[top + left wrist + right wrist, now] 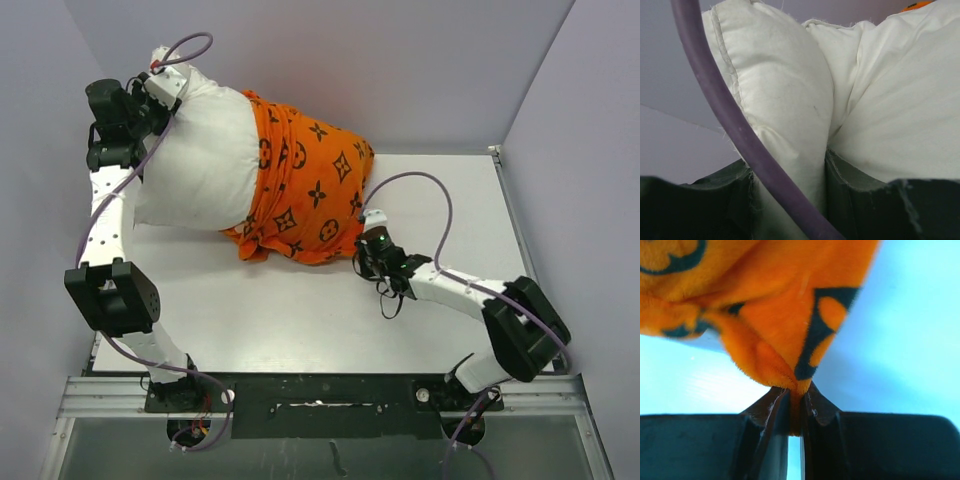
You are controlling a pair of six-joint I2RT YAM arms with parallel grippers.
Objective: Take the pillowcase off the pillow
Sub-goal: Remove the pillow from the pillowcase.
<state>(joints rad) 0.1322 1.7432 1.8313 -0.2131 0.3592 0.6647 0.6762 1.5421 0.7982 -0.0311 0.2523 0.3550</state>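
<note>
Pillow lies toward ten o'clock on the table from above, its right half inside the pillowcase. My left gripper sits at its eleven-o'clock corner, my right gripper at the cover's four-o'clock hem. Left wrist: jaws clamped on a white seamed fold, an anchor, behind the cable. Right wrist: jaws nearly closed, pinching orange hem, placed to drag it off toward three o'clock, I judge.

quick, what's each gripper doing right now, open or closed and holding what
left gripper: closed, pinching a corner of the pillow
right gripper: closed, clamping an edge of the pillowcase
</note>
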